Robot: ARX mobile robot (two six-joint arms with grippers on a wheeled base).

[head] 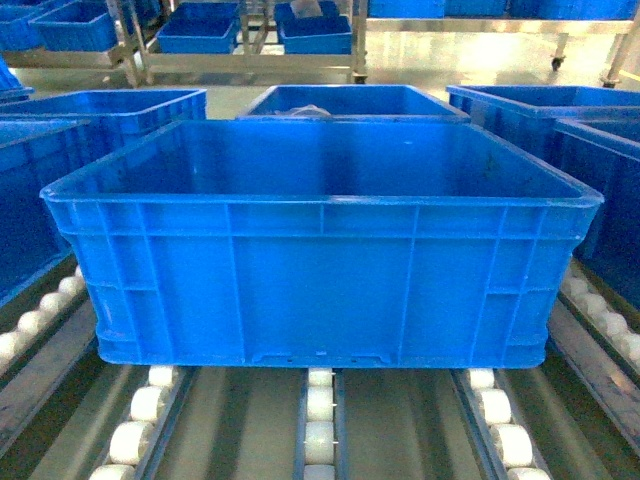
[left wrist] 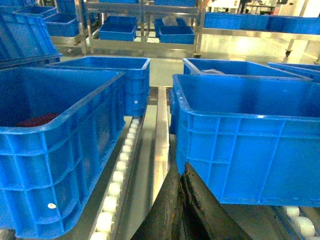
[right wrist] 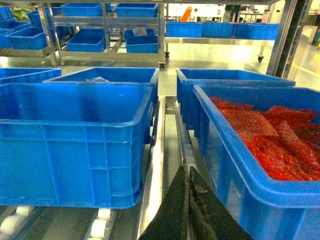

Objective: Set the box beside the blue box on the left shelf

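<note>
The box (head: 320, 270) is a large, empty bright-blue crate. It rests level on the white rollers of the left shelf (head: 318, 410), filling the middle of the head view. Another blue box (head: 30, 200) stands beside it on the left, across a narrow gap. In the left wrist view my left gripper (left wrist: 183, 167) is shut and holds nothing. Its tips are low at the near left corner of the box (left wrist: 250, 145), and I cannot tell whether they touch it. My right gripper (right wrist: 186, 167) is shut and empty, to the right of the box (right wrist: 75, 140). Neither gripper shows in the head view.
A blue crate of red packets (right wrist: 260, 135) stands close on my right gripper's right. More blue crates (head: 355, 100) stand behind the box on the rails. The left neighbour (left wrist: 50, 150) has something red inside. Metal racks with crates (head: 240, 35) line the far floor.
</note>
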